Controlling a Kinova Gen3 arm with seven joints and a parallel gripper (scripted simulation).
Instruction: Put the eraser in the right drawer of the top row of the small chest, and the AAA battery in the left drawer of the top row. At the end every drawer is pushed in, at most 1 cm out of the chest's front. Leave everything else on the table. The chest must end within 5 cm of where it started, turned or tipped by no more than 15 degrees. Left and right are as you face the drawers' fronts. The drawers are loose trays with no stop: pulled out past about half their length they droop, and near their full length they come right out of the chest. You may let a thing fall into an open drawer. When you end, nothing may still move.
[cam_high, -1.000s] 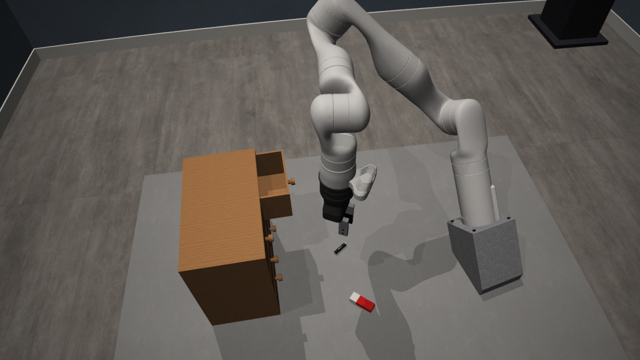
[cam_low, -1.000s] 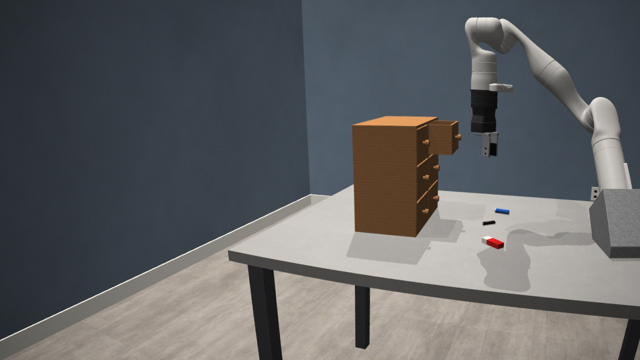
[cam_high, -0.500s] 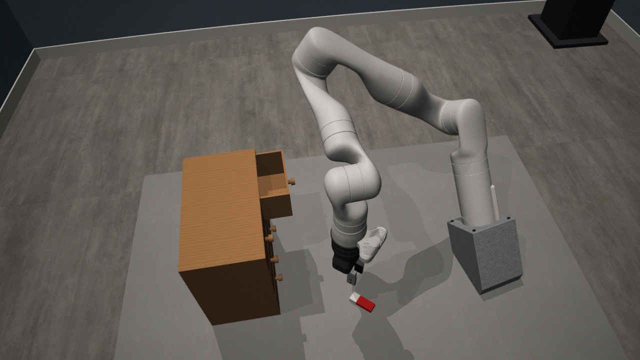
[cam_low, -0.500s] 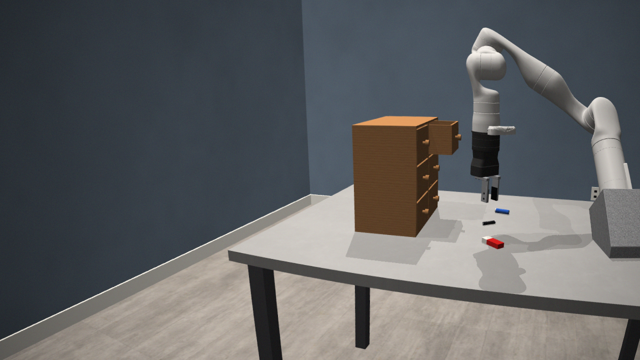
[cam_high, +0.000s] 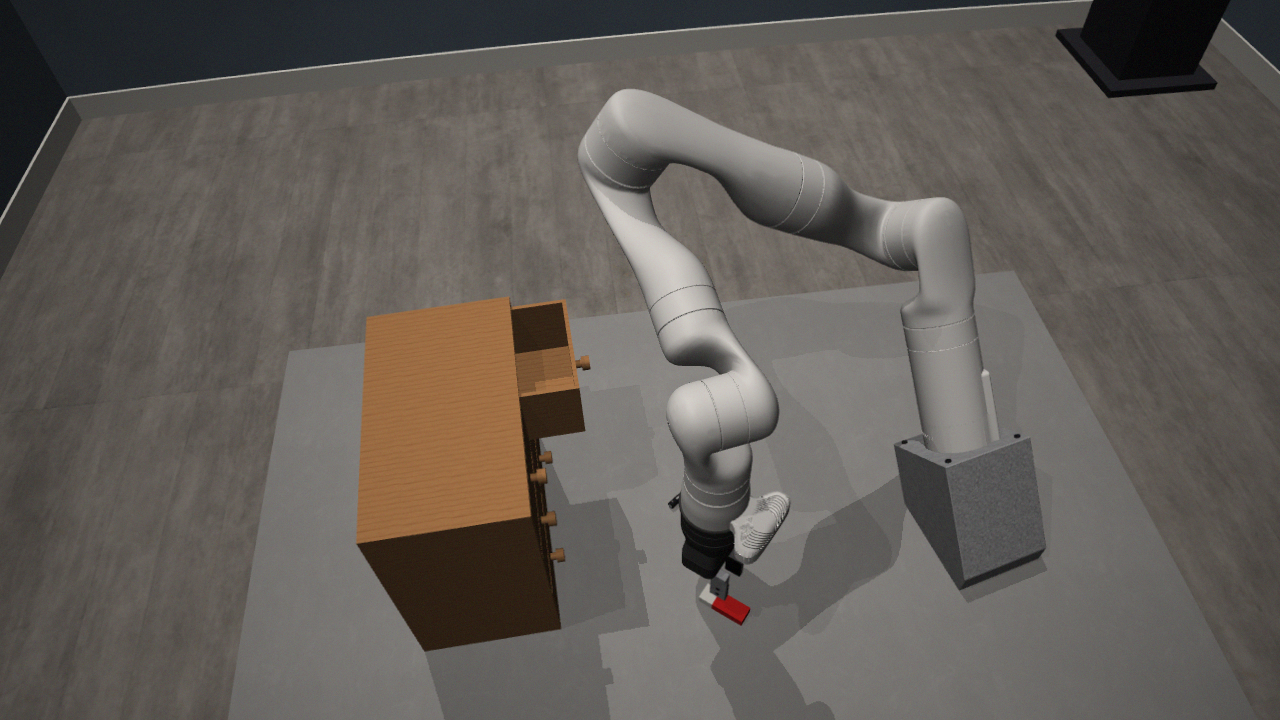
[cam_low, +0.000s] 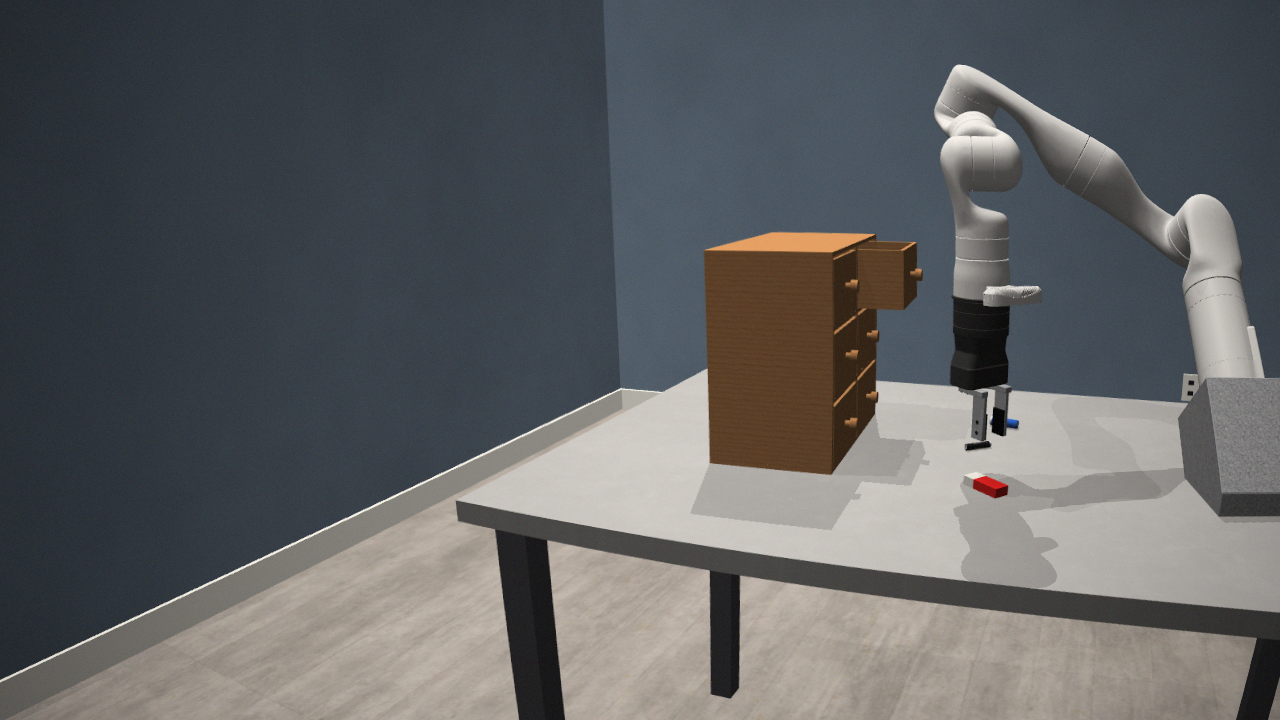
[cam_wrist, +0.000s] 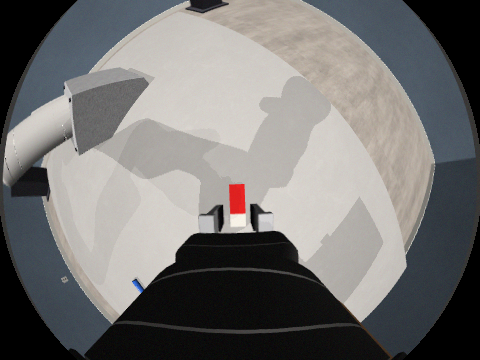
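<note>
One thing can go wrong first: your black two-finger gripper (cam_wrist: 238, 220) hangs above the red-and-white block eraser (cam_low: 986, 484), fingers parted and holding nothing, and in the wrist view the eraser lies lengthwise between them. If you come down off-centre, a fingertip could land on the eraser and skid it across the grey table (cam_low: 805, 555). If you close near its white end only, it may pivot out on the lift.

Next risk is the open top-row wooden drawer (cam_high: 547, 367) of the small brown chest (cam_high: 438, 429). It stands well out and has no stop, so I judge that a bump from the wrist could droop it or shift the chest.

You have open room between the chest's front and the grey pedestal (cam_high: 975, 510). The eraser lies well in from the table's near edge. A small blue cylinder (cam_low: 1012, 421), probably the AAA battery, and a thin black stick (cam_low: 976, 444) lie just behind the gripper in the exterior view; keep your path off them.
</note>
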